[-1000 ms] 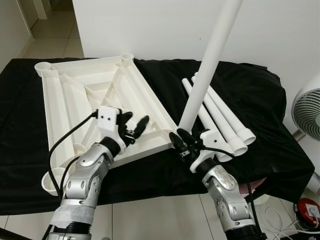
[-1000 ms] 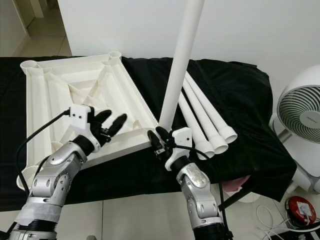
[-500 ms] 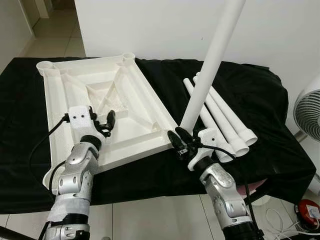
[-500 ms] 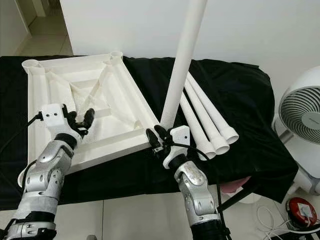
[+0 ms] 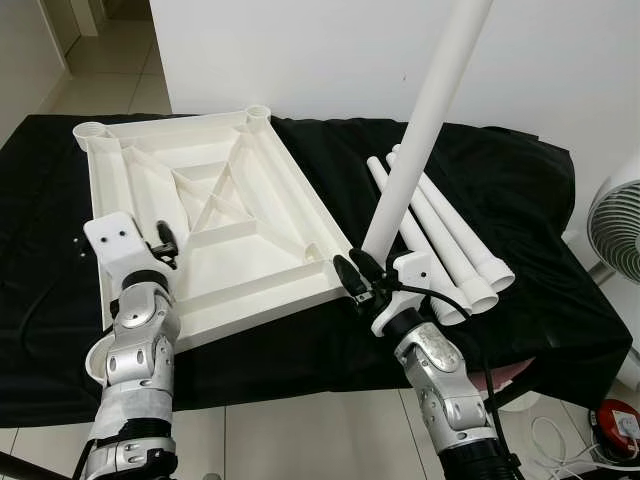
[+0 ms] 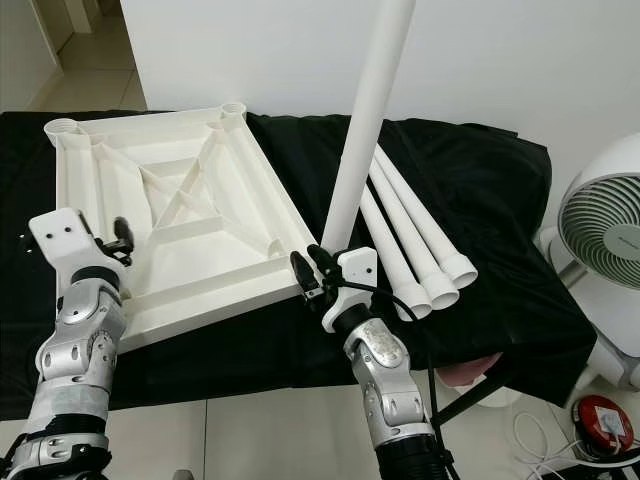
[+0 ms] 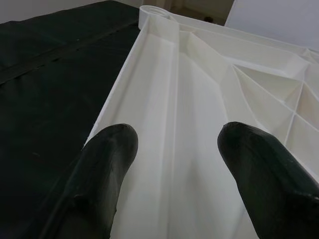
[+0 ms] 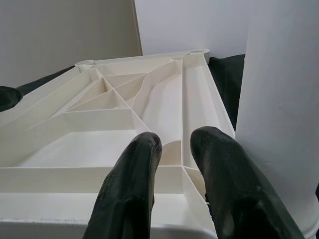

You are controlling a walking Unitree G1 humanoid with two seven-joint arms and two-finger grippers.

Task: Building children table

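Leg tube [image 5: 425,120], steeply upright at centre frame with its lower end next to the right end effector [image 5: 358,282], stands just beside the inverted table panel's [image 5: 205,215] near-right corner, while the left end effector [image 7: 174,149], fingers spread wide, hovers over the panel's left rail.

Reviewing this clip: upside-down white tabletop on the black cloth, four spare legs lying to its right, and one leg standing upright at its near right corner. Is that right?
Not quite: three spare legs lie on the black cloth to the right of the upside-down tabletop, not four, as the right eye view shows. The rest holds: one leg stands upright at the near right corner, by the right claw.
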